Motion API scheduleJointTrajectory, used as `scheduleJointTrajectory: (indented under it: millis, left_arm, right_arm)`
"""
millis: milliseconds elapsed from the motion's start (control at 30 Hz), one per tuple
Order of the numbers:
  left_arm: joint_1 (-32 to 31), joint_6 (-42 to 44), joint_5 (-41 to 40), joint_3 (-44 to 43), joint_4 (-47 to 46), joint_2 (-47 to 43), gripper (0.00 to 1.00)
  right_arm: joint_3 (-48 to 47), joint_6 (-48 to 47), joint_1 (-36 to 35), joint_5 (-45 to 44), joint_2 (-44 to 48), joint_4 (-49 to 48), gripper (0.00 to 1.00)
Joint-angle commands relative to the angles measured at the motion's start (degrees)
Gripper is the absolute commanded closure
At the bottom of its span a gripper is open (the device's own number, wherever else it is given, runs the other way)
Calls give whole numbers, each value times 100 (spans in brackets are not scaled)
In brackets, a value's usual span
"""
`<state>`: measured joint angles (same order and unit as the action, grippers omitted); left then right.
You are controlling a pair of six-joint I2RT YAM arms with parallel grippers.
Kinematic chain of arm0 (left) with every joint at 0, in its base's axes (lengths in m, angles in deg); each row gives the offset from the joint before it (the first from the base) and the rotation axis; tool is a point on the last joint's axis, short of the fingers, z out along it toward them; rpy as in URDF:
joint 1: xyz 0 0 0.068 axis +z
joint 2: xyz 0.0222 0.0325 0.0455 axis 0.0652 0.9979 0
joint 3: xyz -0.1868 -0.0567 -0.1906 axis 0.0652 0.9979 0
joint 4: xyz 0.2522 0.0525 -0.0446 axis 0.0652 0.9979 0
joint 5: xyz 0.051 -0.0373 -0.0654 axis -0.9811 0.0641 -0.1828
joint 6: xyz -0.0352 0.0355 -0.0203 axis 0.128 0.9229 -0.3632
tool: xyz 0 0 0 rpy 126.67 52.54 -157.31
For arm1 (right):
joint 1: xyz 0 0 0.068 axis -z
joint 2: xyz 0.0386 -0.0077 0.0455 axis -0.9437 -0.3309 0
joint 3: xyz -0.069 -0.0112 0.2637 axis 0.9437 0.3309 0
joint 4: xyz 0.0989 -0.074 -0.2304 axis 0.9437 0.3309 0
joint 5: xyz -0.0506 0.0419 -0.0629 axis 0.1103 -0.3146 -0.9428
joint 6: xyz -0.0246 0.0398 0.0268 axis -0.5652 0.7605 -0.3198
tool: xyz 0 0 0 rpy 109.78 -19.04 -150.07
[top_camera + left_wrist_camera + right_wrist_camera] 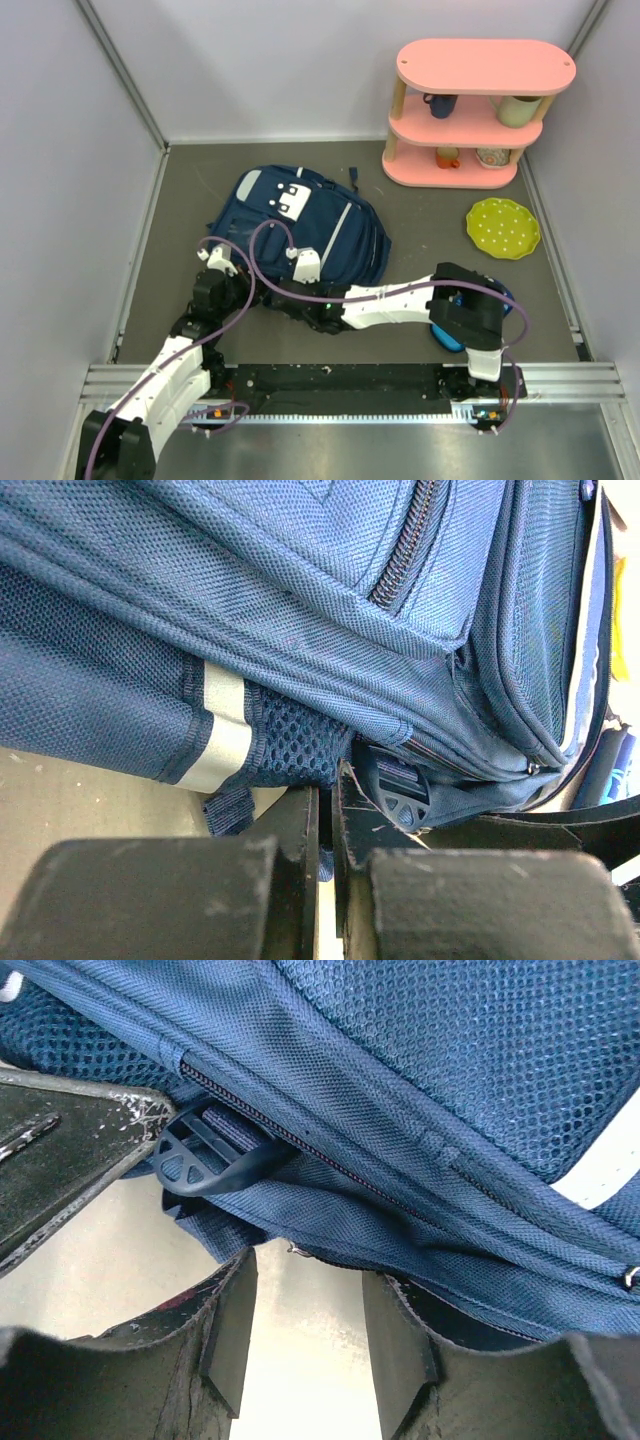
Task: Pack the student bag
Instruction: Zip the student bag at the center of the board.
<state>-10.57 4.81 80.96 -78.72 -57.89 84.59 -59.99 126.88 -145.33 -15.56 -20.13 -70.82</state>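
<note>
Student bag (300,225) lies flat on the grey table (420,210), left of centre. Our left gripper (326,815) is clamped shut at its edge, seemingly pinching blue fabric to anchor it; our right gripper (308,1290) stands half open, empty, at the zipper seam (320,1155).

The student bag (300,225) lies on the worktop (420,230), slightly left of centre. A three-tier shelf (485,65) stands in the far right corner, cups (440,103) on its middle and lower tiers. A plate (503,228) lies before it, near the right edge.
</note>
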Motion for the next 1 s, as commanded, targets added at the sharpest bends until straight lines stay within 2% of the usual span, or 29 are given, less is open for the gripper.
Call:
scheduleJointTrajectory:
  millis: [0,333,533,633,667,700,800,967]
  left_arm:
    - [-28,-120,529,-102,-343,-93,100]
    - [-28,-164,599,-102,-369,-128,100]
    - [-28,-190,616,-76,-378,-172,100]
    - [-28,-182,616,-67,-387,-155,100]
    - [-28,-182,616,-76,-387,-163,100]
    - [-28,-182,616,-67,-387,-154,100]
    - [-28,-173,616,-67,-378,-163,100]
    - [-28,-147,511,-67,-273,-207,100]
  right_arm:
    - [-469,-264,-49,-885,-178,333,55]
    - [-1014,-273,-111,-1553,-556,711,59]
    - [-1243,-159,-120,-1764,-767,843,74]
    - [-1269,-150,-120,-1826,-768,905,77]
    - [-1270,-141,-120,-1818,-768,922,82]
    - [-1270,-150,-120,-1818,-750,923,83]
    - [-1252,-132,-120,-1748,-724,931,100]
    - [-1051,-159,-111,-1607,-470,931,100]
